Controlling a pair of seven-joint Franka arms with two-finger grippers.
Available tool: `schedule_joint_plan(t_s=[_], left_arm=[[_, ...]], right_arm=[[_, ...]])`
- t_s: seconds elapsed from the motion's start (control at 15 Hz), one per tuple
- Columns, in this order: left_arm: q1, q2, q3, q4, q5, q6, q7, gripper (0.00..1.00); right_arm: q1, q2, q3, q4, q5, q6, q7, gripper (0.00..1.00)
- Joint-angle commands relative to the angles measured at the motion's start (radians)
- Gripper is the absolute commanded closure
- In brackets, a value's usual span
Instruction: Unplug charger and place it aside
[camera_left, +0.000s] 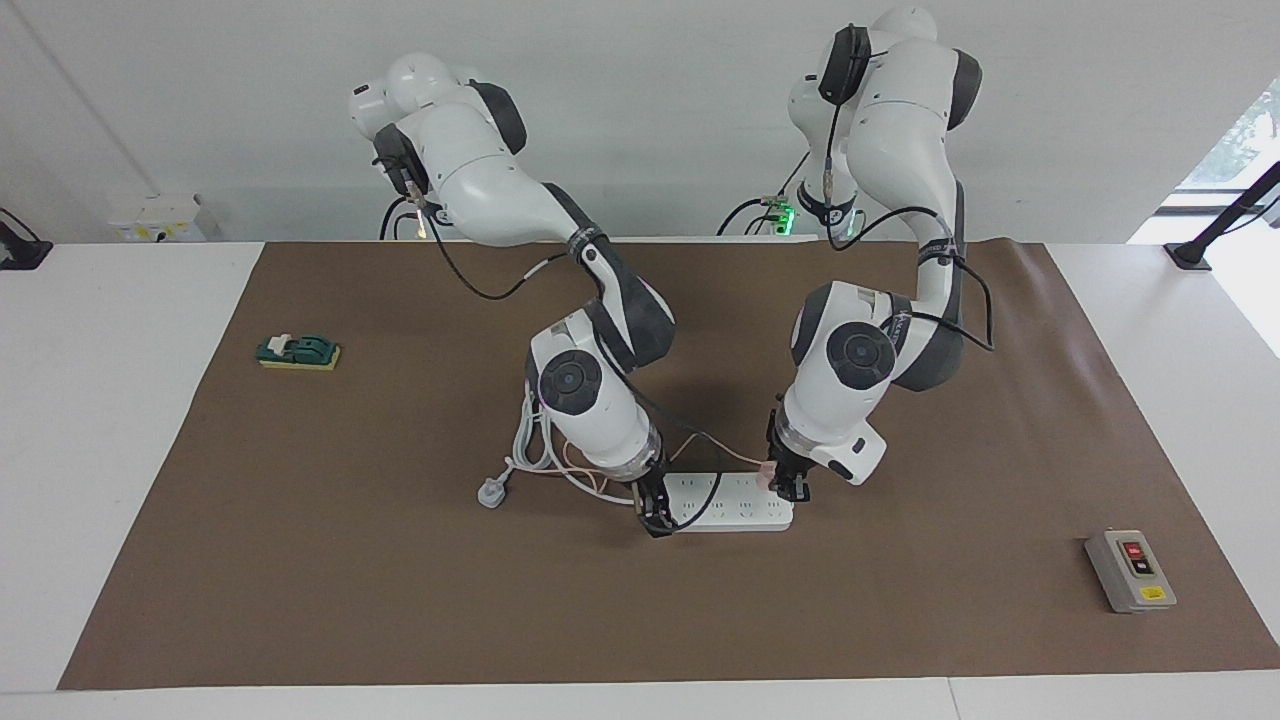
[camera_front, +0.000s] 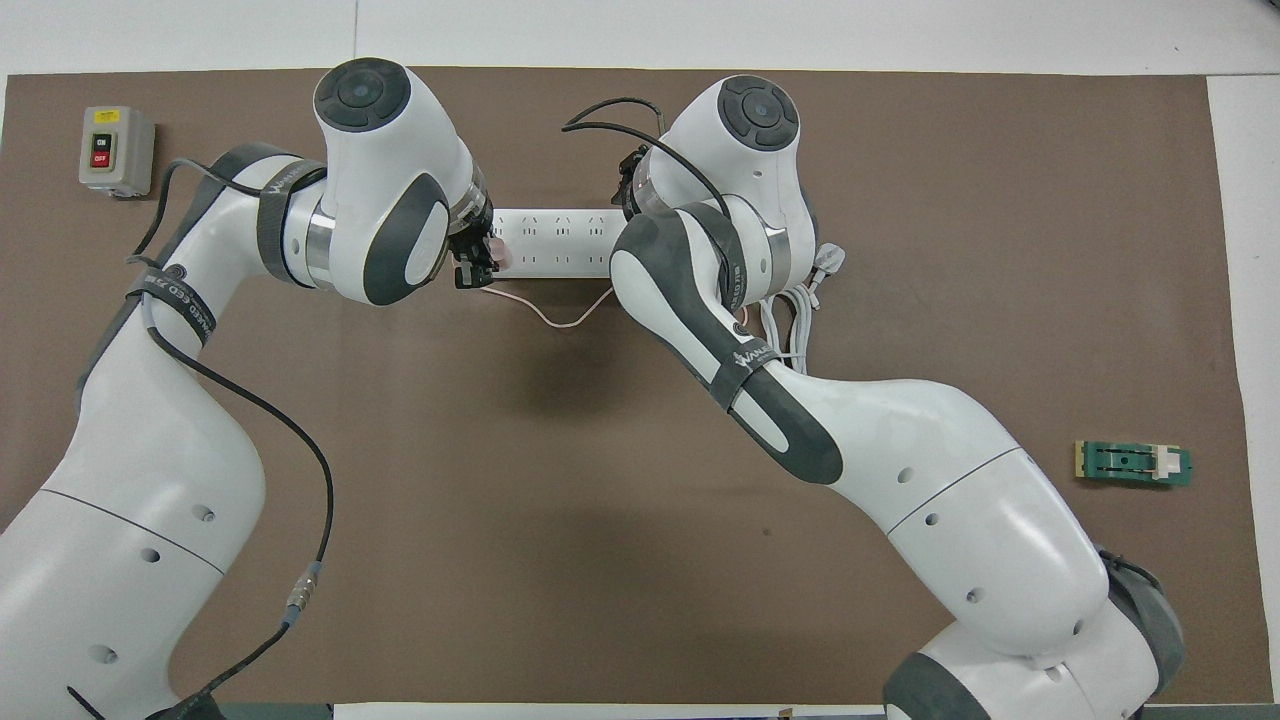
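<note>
The white power strip (camera_left: 735, 502) (camera_front: 555, 245) lies in the middle of the brown mat. The small pale pink charger (camera_left: 765, 477) (camera_front: 498, 258) is plugged in at the strip's end toward the left arm. Its thin pink cable (camera_left: 700, 440) (camera_front: 560, 318) loops on the mat on the robots' side of the strip. My left gripper (camera_left: 789, 488) (camera_front: 476, 268) is down at that end, shut on the charger. My right gripper (camera_left: 656, 518) is down on the strip's other end; in the overhead view its arm partly hides it.
The strip's thick white cord (camera_left: 528, 440) (camera_front: 792, 310) is coiled beside it, ending in a grey plug (camera_left: 492, 493) (camera_front: 830, 262). A grey button box (camera_left: 1130, 570) (camera_front: 115, 150) sits toward the left arm's end. A green block (camera_left: 298, 352) (camera_front: 1133, 463) sits toward the right arm's end.
</note>
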Motion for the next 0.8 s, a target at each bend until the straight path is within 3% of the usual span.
schedule_joint_plan(t_s=[0.0,0.73], left_arm=[[0.018,-0.04,-0.006,-0.061,0.019,0.025,-0.003,1.0],[0.018,-0.04,-0.006,-0.057,0.018,0.022,-0.006,1.0]], right_arm=[[0.003,0.035,0.015,0.033,0.008,0.031,0.048,0.0],[0.011,0.035,0.016,0.01,0.003,0.034,0.006,0.0]])
